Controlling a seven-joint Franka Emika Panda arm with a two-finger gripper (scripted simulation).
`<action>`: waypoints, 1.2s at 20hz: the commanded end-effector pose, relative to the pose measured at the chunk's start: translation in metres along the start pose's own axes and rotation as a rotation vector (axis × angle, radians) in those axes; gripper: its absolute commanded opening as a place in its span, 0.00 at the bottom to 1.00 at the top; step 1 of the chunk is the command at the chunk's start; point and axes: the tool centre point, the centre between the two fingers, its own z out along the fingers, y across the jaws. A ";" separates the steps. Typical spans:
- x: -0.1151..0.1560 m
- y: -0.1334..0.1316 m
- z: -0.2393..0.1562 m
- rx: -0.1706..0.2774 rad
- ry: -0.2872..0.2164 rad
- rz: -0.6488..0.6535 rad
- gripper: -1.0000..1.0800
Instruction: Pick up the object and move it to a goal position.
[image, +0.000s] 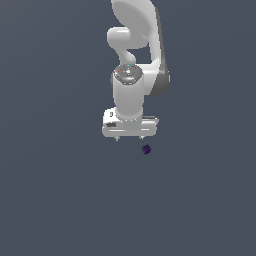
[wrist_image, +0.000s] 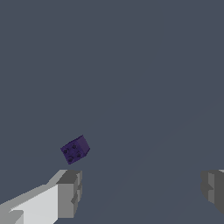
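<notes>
The object is a tiny dark purple-blue cube (image: 146, 149) lying on the flat grey ground, just below and slightly to the exterior view's right of the white gripper (image: 129, 138). In the wrist view the cube (wrist_image: 75, 150) has small dark dots on one face and lies close beyond one grey fingertip (wrist_image: 70, 192), outside the gap between the two fingers. The gripper (wrist_image: 142, 190) is open, its jaws spread wide with nothing between them. The other fingertip (wrist_image: 213, 189) shows at the frame edge.
The white Panda arm (image: 135, 55) rises above the gripper and fills the upper middle of the exterior view. A plain grey ground (image: 60, 200) surrounds it; no other objects and no goal marker show.
</notes>
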 end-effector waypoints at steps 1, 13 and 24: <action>-0.001 -0.006 0.006 -0.003 -0.001 -0.033 0.96; -0.014 -0.064 0.066 -0.021 -0.002 -0.375 0.96; -0.021 -0.085 0.086 -0.020 -0.002 -0.495 0.96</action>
